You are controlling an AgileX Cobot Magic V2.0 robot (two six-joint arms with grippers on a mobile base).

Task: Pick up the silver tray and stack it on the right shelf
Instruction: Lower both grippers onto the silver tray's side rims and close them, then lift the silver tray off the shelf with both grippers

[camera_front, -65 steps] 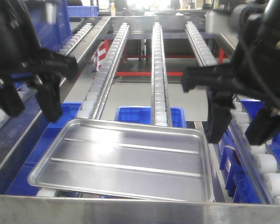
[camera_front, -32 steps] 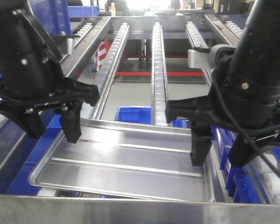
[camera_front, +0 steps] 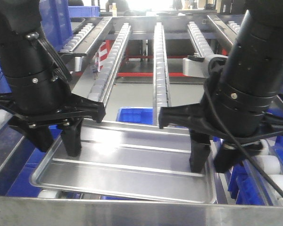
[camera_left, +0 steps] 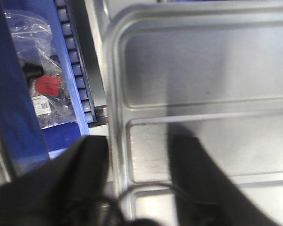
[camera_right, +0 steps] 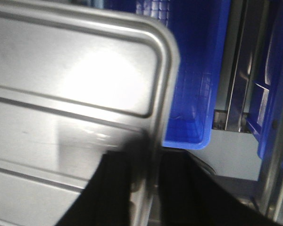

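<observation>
Locate the silver tray (camera_front: 132, 162) between the two grippers (camera_front: 111, 70). It lies base-down on the white rollers at the near edge of the lane, with its near rim just behind the flat front bar (camera_front: 132, 212). Note the two long ridges running left to right along its base.

Find the left gripper (camera_front: 54, 141) at the tray's left edge, toward the far-left corner. Jaws apart: one finger outside the rim, the other inside, over the base. Check the left wrist view for the clear gap between rim and inner finger.

Find the right gripper (camera_front: 212, 157) at the tray's right edge, with one finger on each side of the rim. Cannot tell whether these fingers press the rim or only flank it.

Observe a blue bin (camera_front: 134, 115) below the lane, beyond the tray's far rim. Observe also a clear plastic bag (camera_left: 42, 84) with a red label, below the left edge.
</observation>
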